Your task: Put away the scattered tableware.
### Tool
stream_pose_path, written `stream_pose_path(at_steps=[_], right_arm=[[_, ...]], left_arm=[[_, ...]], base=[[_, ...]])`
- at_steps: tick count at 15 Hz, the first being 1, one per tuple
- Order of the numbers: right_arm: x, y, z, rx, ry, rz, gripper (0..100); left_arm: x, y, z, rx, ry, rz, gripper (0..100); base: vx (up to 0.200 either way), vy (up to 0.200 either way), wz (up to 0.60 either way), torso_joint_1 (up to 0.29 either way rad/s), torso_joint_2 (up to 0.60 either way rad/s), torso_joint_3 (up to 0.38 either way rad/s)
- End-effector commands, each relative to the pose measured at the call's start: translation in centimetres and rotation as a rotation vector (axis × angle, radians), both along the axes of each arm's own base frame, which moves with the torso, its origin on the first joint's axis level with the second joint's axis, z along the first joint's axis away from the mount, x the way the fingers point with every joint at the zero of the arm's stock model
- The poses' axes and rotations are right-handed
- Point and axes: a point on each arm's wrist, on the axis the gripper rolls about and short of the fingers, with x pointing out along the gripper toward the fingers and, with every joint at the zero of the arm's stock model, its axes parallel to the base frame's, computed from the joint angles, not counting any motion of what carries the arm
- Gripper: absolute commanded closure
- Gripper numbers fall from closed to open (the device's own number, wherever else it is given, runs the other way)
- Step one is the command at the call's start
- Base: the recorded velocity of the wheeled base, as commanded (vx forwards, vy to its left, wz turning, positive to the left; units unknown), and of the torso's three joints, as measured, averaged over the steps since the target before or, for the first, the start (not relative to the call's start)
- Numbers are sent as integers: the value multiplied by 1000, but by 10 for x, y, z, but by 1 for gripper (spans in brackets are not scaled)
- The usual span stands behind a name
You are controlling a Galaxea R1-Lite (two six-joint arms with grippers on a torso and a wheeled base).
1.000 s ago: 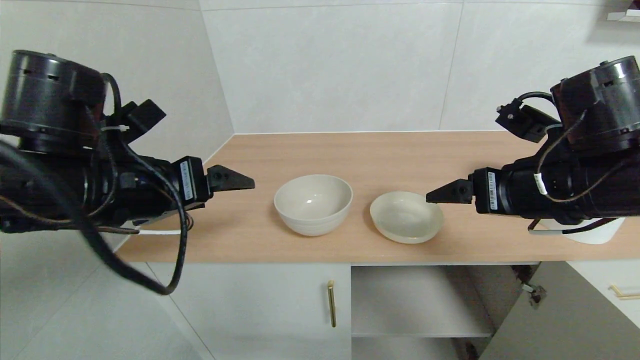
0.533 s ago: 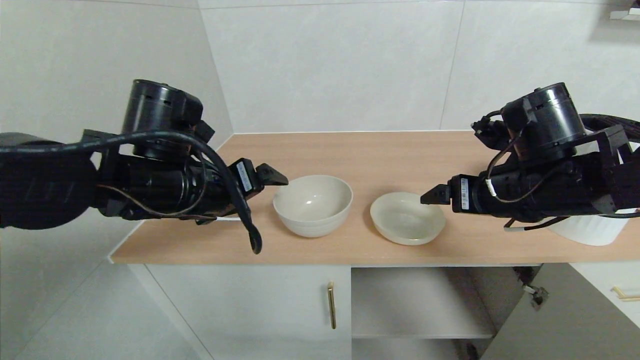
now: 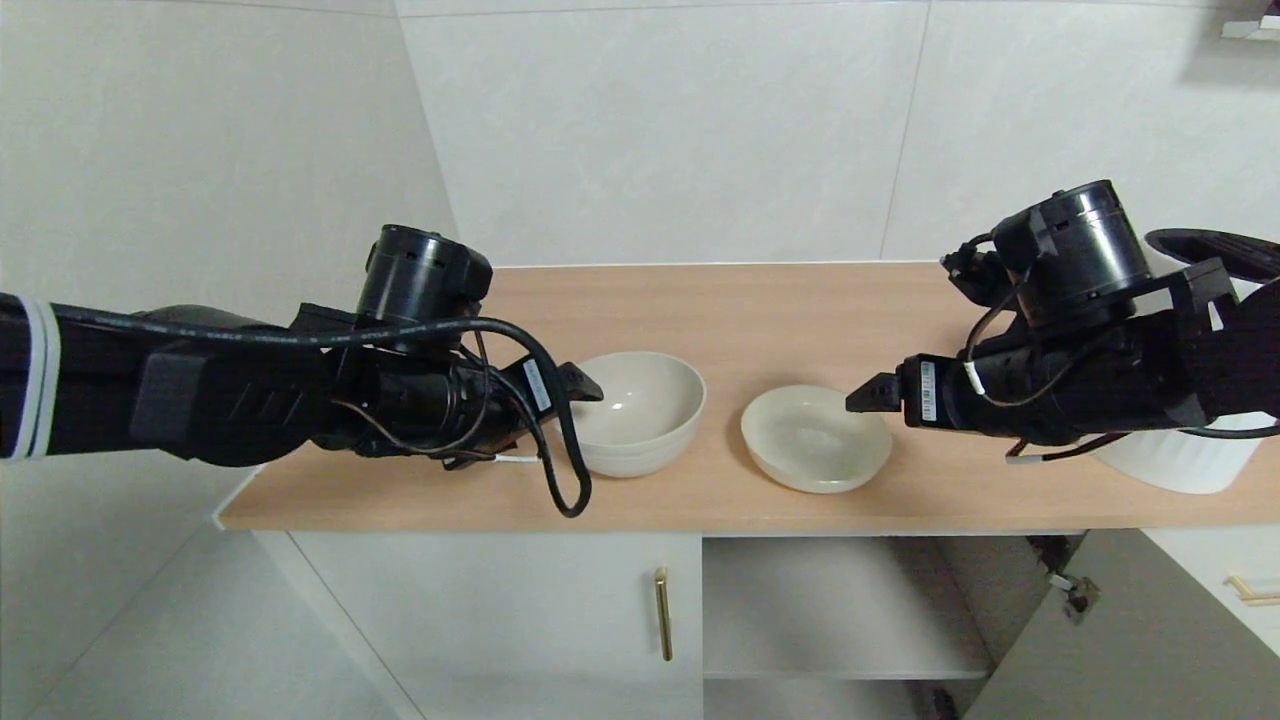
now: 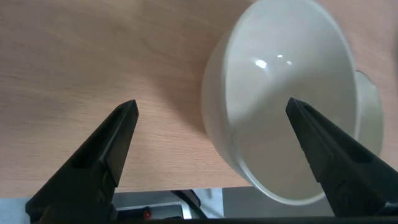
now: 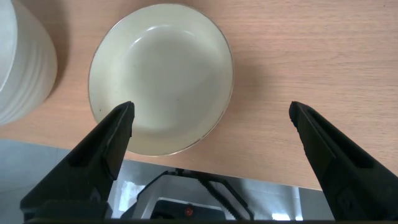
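From my head, the bowl (image 3: 640, 410) and the dish (image 3: 815, 437) sit side by side on the counter (image 3: 760, 310), with my left gripper (image 3: 580, 385) at the bowl's rim and my right gripper (image 3: 865, 395) beside the dish. At my left wrist, the left gripper's jaws are spread wide across the bowl's wall. At my right wrist, the right gripper's jaws are spread wide, with the dish just ahead.

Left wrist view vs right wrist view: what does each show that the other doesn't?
Left wrist adds: the inside of the deep cream ceramic bowl, with the open left gripper straddling its wall. Right wrist adds: the whole shallow cream dish, by the open right gripper. Shared: the light wooden counter, plus a sliver of the other vessel at the edge.
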Motion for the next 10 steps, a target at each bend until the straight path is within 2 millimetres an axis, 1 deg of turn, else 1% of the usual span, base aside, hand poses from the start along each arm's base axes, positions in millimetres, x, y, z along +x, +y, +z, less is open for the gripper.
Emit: stream_pose_path(at_steps=[1, 3, 4, 10], right_arm=[[0, 0, 0, 0, 0, 0, 0], [0, 0, 0, -1, 1, 0, 0], [0, 0, 0, 0, 0, 0, 0], [1, 0, 0, -1, 0, 1, 0]], left_arm=[[1, -1, -2, 3, 6, 0, 0], [1, -1, -2, 4, 6, 0, 0], [1, -2, -2, 4, 6, -2, 100], [-1, -1, 2, -2, -5, -3, 100]], base=[[0, 0, 0, 0, 0, 0], [0, 0, 0, 0, 0, 0], [0, 0, 0, 0, 0, 0], [0, 0, 0, 0, 0, 0]])
